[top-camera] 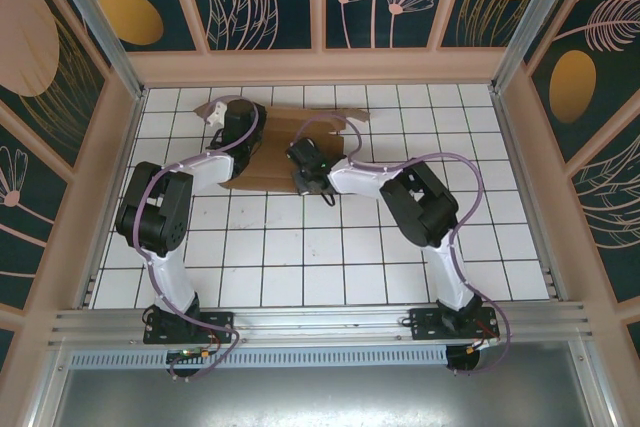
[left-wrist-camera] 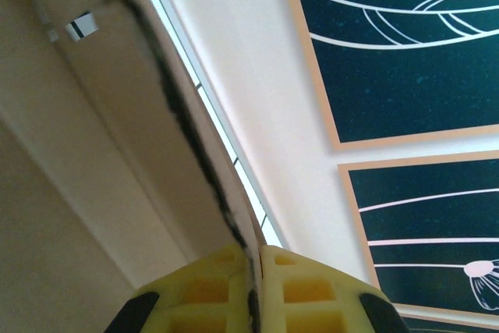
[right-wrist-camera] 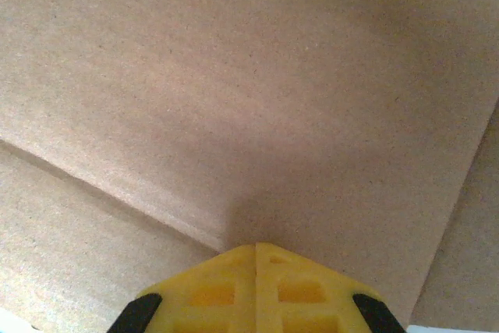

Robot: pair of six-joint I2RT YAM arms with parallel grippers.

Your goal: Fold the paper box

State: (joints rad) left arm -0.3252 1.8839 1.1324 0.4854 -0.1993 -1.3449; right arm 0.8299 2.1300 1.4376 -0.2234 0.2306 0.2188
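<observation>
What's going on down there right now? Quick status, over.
Left hand shut on the box edge. Right hand shut, tips against the cardboard. Box mostly flat, not folded up. Nothing seen in the way.

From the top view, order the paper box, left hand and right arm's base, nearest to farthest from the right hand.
1. paper box, under the right hand.
2. left hand, at the box's left edge.
3. right arm's base, bottom right.
</observation>
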